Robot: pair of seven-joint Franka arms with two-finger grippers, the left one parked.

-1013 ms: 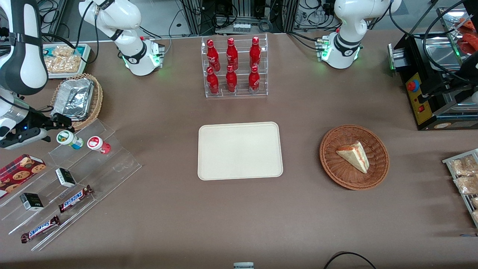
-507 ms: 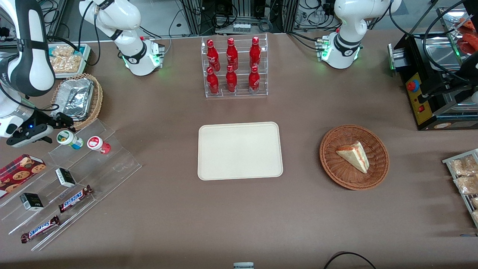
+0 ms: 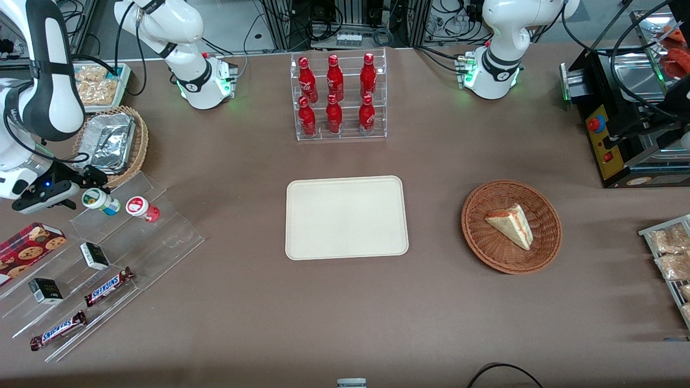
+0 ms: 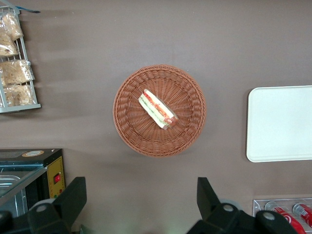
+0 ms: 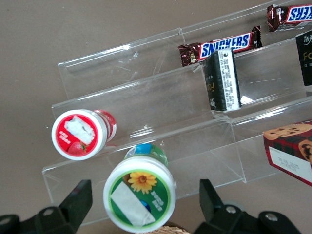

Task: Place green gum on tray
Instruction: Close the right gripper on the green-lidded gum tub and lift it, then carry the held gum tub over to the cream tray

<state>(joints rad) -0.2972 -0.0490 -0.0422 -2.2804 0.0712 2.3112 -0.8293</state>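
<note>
The green gum [image 3: 98, 200] stands on the top step of a clear acrylic stand [image 3: 108, 253] toward the working arm's end of the table. It has a white-and-green lid with a yellow flower [image 5: 140, 193] and a blue-green body. My gripper [image 3: 81, 186] is open and hovers just over it; in the right wrist view [image 5: 144, 200] a finger [image 5: 77, 199] stands well clear on either side of the lid. The cream tray [image 3: 345, 216] lies flat at the table's middle, bare; it also shows in the left wrist view [image 4: 280, 124].
A red-lidded canister [image 3: 141, 208] stands close beside the green gum. Snickers bars [image 3: 109, 286] and dark boxes [image 3: 94, 255] lie on the lower steps, and a cookie box on the top step. A wicker basket with a foil tray [image 3: 110, 142] stands farther back. A bottle rack [image 3: 337, 97] and sandwich basket [image 3: 510, 226] stand farther off.
My gripper has shifted a little farther from the front camera and closer over the green gum. The gum and all else have stayed put.
</note>
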